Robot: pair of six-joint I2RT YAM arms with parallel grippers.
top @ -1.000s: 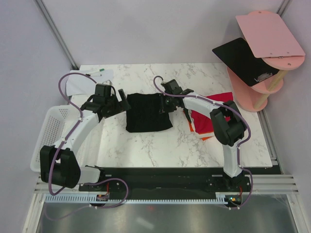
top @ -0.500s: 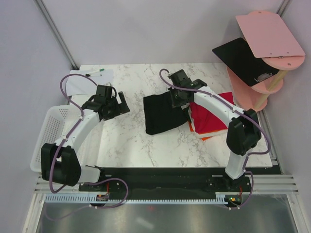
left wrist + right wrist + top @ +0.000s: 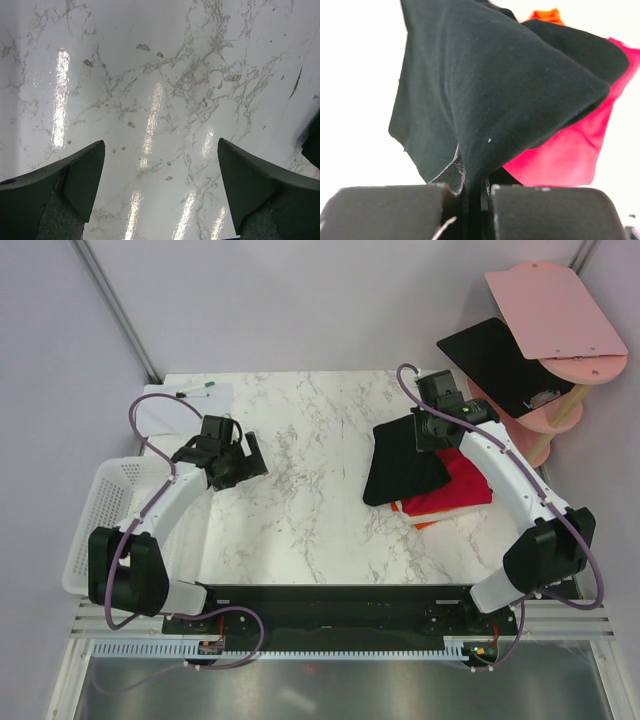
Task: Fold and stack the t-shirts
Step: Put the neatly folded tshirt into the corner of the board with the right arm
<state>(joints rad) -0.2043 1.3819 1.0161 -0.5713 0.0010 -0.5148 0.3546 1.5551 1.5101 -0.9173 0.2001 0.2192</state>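
Note:
My right gripper (image 3: pixel 428 432) is shut on the folded black t-shirt (image 3: pixel 402 462) and holds it over the left part of the stack at the right of the table. In the right wrist view the black t-shirt (image 3: pixel 495 85) hangs from the shut gripper (image 3: pixel 475 192). The crimson red shirt (image 3: pixel 458 488) lies on top of the stack, with an orange edge (image 3: pixel 424 524) showing under it; both show in the right wrist view, red (image 3: pixel 570 155) and orange (image 3: pixel 546 15). No green shirt shows. My left gripper (image 3: pixel 250 456) is open and empty over bare marble, as in its wrist view (image 3: pixel 160 187).
A white basket (image 3: pixel 100 510) sits at the table's left edge. A white paper sheet (image 3: pixel 170 405) with a marker (image 3: pixel 195 392) lies at the back left. A pink shelf stand (image 3: pixel 545 360) with a black board (image 3: pixel 490 350) stands off the back right corner.
My right gripper has carried the black t-shirt from the table's middle to the right, onto the edge of the red stack. The left gripper has stayed open at the left.

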